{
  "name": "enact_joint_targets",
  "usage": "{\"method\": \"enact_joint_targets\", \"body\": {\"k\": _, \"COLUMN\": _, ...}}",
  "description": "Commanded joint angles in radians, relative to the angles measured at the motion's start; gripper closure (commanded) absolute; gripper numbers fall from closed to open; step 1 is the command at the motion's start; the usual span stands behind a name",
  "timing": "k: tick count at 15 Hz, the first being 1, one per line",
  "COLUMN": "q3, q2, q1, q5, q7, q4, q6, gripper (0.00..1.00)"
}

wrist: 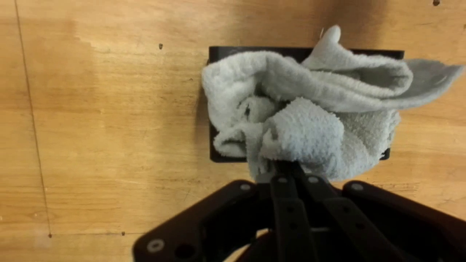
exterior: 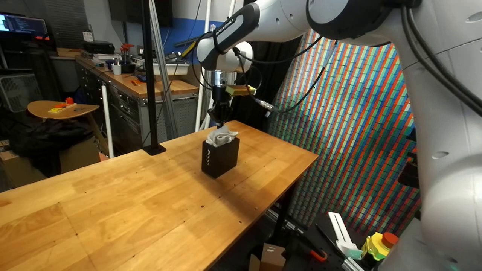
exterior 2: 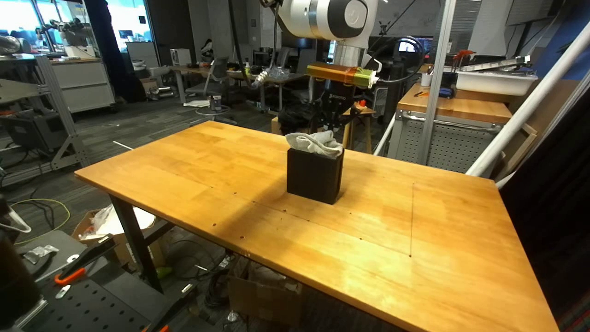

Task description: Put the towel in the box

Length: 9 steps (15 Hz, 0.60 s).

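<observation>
The black box (exterior: 221, 159) stands upright on the wooden table and also shows in an exterior view (exterior 2: 312, 175). A crumpled light grey towel (exterior: 220, 138) fills its opening and bulges above the rim in both exterior views. In the wrist view the towel (wrist: 309, 127) covers most of the box (wrist: 226, 159); one flap hangs past the right rim and some cloth past the near rim. My gripper (wrist: 287, 167) points down over the near side of the box. Its fingers are together, with the tips hidden in a towel fold. It also shows right above the towel in an exterior view (exterior 2: 331, 125).
The wooden table (exterior: 124, 210) surrounds the box. A black post (exterior: 153, 148) is fixed at the table's edge. A workbench (exterior: 169, 88) with tools and a white bin stands beyond it. A metal upright (exterior 2: 435, 92) and a white pole (exterior 2: 530, 99) stand behind the table.
</observation>
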Motion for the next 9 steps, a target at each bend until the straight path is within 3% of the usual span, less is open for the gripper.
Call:
{"method": "enact_joint_targets", "body": {"k": 1, "q3": -0.014, "q2": -0.16, "q1": 0.013, "q5": -0.01, "q7": 0.034, "q4": -0.199, "q6": 0.046, "gripper": 0.99}}
{"method": "enact_joint_targets", "body": {"k": 9, "q3": -0.016, "q2": -0.312, "q1": 0.034, "q5": -0.002, "q7": 0.071, "q4": -0.441, "q6": 0.096, "gripper": 0.99}}
